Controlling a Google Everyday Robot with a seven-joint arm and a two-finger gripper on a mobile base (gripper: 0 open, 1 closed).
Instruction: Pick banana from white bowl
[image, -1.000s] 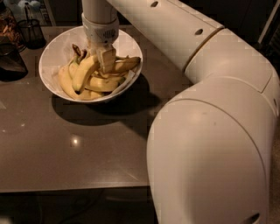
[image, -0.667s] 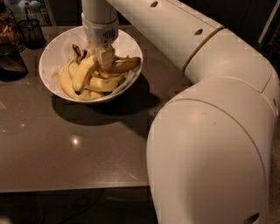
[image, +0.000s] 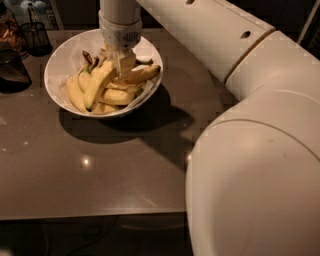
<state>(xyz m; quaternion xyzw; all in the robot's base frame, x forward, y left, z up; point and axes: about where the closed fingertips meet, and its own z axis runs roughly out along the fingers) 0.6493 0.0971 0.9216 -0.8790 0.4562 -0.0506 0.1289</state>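
The white bowl (image: 62, 62) stands at the back left of the dark table and holds several yellow bananas. The banana (image: 99, 83), the longest and thickest, lies on top of the pile, with its upper end touching the gripper. My gripper (image: 123, 67) points straight down into the middle of the bowl, among the bananas, with its tip at the banana's upper end and a shorter banana (image: 141, 74) to its right. The arm (image: 210, 35) reaches in from the right and hides the bowl's far rim.
A dark wire-mesh cup (image: 35, 36) stands behind the bowl at the far left. A dark rounded object (image: 11, 70) sits at the left edge. The table's front edge (image: 90, 216) runs across below. My robot's white body (image: 255, 185) fills the right foreground.
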